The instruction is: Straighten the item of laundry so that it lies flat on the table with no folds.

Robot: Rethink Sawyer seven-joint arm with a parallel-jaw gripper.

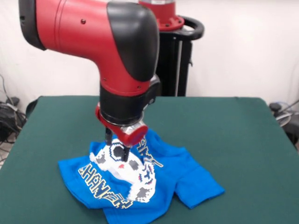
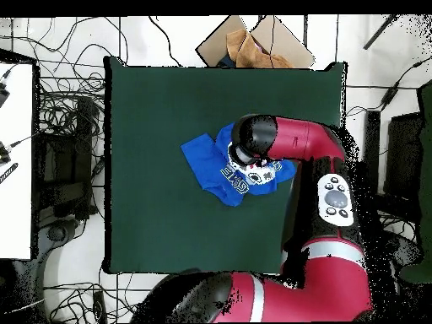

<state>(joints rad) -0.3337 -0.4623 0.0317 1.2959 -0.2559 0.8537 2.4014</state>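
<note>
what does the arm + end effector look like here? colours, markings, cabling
The Sawyer arm has glossy red rounded shells with black joint caps and a black wrist section above a red flange. A grey oval button panel sits on one link. The end effector is small and dark. No loose arm cables show.

Red-black arm (image 1: 117, 51) bent steeply down, hand (image 1: 117, 153) low, fingers wide open.

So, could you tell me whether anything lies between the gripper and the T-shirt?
Nothing visible does. The gripper is still above the raised middle of the T-shirt, and only that shirt lies on the green table.
</note>
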